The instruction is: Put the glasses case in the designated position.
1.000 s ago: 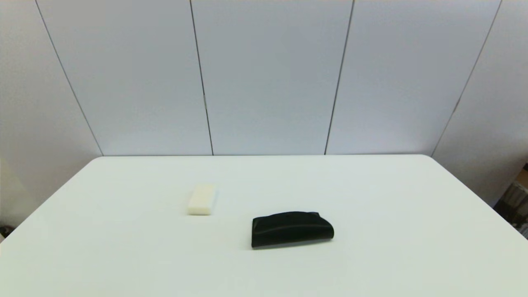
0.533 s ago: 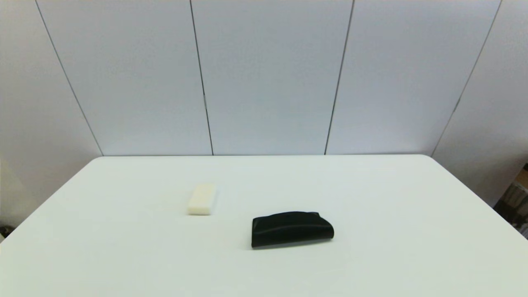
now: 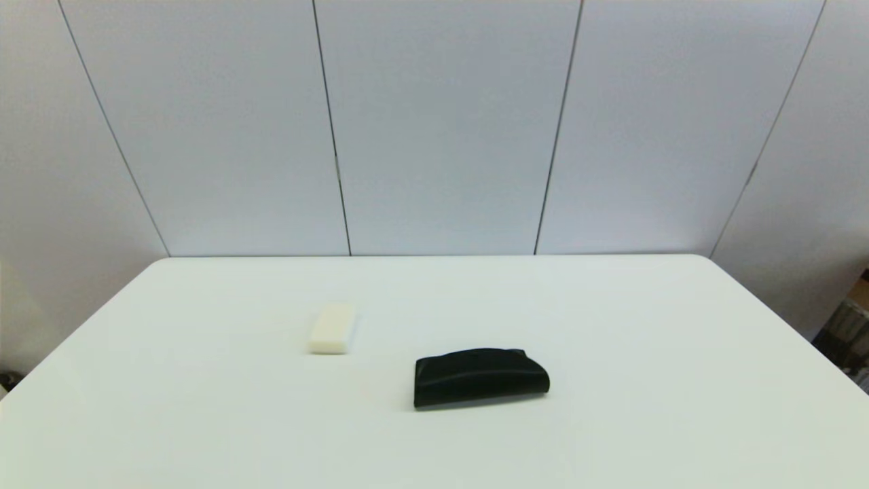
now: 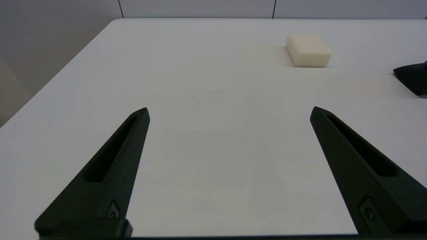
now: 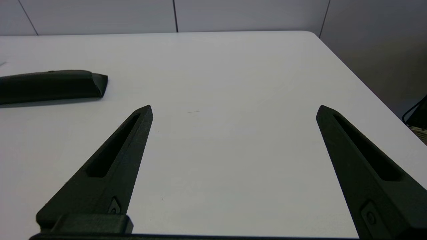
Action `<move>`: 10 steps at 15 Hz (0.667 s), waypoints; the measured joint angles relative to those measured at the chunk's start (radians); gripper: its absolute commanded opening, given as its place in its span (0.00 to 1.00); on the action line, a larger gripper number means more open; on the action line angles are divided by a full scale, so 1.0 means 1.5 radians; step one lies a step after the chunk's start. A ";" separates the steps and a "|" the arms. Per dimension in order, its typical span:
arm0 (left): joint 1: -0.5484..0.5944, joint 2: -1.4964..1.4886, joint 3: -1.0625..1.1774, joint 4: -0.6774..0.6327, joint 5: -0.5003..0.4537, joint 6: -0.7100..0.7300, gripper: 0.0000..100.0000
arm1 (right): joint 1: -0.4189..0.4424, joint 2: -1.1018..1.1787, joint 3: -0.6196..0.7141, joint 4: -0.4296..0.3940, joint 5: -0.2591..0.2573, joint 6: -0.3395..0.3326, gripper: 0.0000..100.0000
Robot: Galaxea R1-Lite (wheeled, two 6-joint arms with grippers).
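The matte black glasses case (image 3: 481, 377) lies flat near the middle of the white table (image 3: 645, 326), long side across. Its end also shows in the left wrist view (image 4: 413, 77) and its length in the right wrist view (image 5: 50, 86). Neither arm appears in the head view. My left gripper (image 4: 229, 112) hovers open over the table's near left part, far from the case. My right gripper (image 5: 234, 110) is open over the near right part, with the case off to its side. Nothing sits between either pair of fingers.
A small cream-white block (image 3: 333, 328) rests left of and behind the case, also visible in the left wrist view (image 4: 308, 50). Grey wall panels stand behind the table. The table's right edge (image 5: 367, 86) drops off near the right gripper.
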 measured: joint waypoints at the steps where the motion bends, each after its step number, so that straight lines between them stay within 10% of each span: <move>1: 0.000 0.000 0.000 0.000 0.000 0.000 1.00 | 0.000 0.000 0.000 0.000 0.000 0.000 1.00; 10: 0.000 0.000 0.000 0.000 0.000 0.000 1.00 | 0.000 0.000 0.000 0.000 0.000 0.000 1.00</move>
